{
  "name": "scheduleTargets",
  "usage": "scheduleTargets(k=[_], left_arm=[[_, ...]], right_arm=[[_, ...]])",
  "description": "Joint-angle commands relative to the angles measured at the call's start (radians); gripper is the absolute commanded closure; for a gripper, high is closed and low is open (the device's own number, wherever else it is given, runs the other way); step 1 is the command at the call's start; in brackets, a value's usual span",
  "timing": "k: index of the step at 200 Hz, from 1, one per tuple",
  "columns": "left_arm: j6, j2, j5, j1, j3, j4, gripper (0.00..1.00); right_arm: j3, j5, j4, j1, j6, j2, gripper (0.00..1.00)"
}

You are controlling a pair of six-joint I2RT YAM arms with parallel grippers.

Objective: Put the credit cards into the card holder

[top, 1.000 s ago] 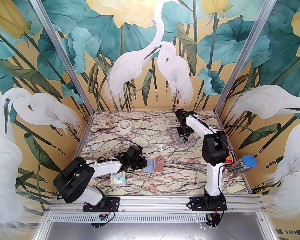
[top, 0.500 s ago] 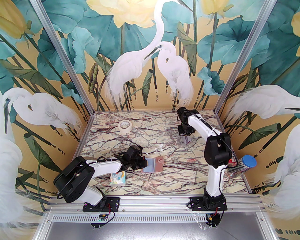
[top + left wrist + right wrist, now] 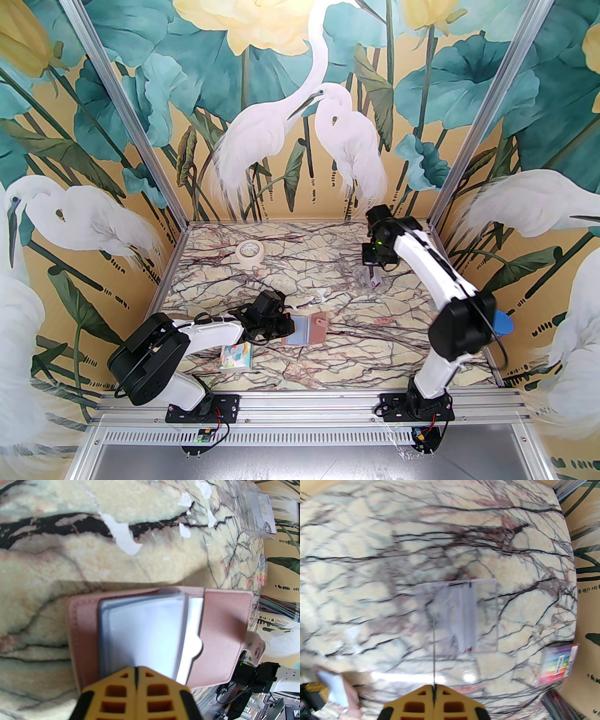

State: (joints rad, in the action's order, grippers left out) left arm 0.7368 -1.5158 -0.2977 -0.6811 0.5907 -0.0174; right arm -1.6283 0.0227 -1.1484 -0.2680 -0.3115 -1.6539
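Card holder: the dusty-pink card holder (image 3: 307, 330) lies open and flat on the marble-patterned table (image 3: 328, 375), near its middle and towards the left arm. Its pale blue-grey pockets (image 3: 140, 632) face up and its snap tab (image 3: 256, 650) sticks out at the far side.
Left gripper: the left gripper (image 3: 136, 674) has its fingers pressed together, with the tips over the near edge of the pockets. Whether they pinch a pocket sheet cannot be told. From above, the left gripper (image 3: 285, 326) sits at the holder's left edge.
Credit cards: pale credit cards (image 3: 461, 616), one with a red corner, stand packed in a clear box (image 3: 487, 611) at the far right of the table, well apart from the holder. The wrist picture is blurred.
Right gripper: the right gripper (image 3: 434, 691) is clamped on a dark card (image 3: 433, 644), seen edge-on as a thin line running out from the fingertips. From above, the right gripper (image 3: 373, 271) hangs just over the box.
Marker pack: a marker pack (image 3: 557, 665) lies by the right wall.
Tape roll: a roll of masking tape (image 3: 249, 253) lies flat at the far left.
Tissue pack: a cartoon-printed tissue pack (image 3: 236, 357) lies beside the left arm.
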Motion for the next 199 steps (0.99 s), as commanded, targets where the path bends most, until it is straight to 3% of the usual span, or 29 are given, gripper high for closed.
scheduleTargets(k=[1,37,70,101,133,165,199], left_arm=[[-0.01,-0.021,0.022,-0.004,0.004,-0.02,1.0],[-0.012,0.021,0.008,-0.003,0.007,-0.026,1.0],[-0.052,0.171,-0.024,-0.004,0.022,-0.049,1.0],[-0.122,0.373,-0.111,-0.003,0.05,-0.043,0.86],[-0.149,0.542,-0.272,-0.004,0.067,0.042,0.68],[-0.164,0.64,-0.36,-0.004,0.077,0.122,0.53],[-0.164,0.684,-0.464,-0.004,0.086,0.209,0.46]], right_arm=[[0.087,-0.154,0.081,0.006,-0.018,0.102,1.0],[0.324,-0.414,0.279,0.005,-0.026,0.353,1.0],[0.544,-0.646,0.527,0.003,-0.051,0.582,1.0],[0.689,-0.818,0.729,-0.012,-0.103,0.735,1.0],[0.722,-0.897,0.816,-0.069,-0.136,0.776,1.0],[0.719,-0.926,0.884,-0.168,-0.162,0.789,1.0],[0.705,-0.94,0.921,-0.23,-0.185,0.786,1.0]])
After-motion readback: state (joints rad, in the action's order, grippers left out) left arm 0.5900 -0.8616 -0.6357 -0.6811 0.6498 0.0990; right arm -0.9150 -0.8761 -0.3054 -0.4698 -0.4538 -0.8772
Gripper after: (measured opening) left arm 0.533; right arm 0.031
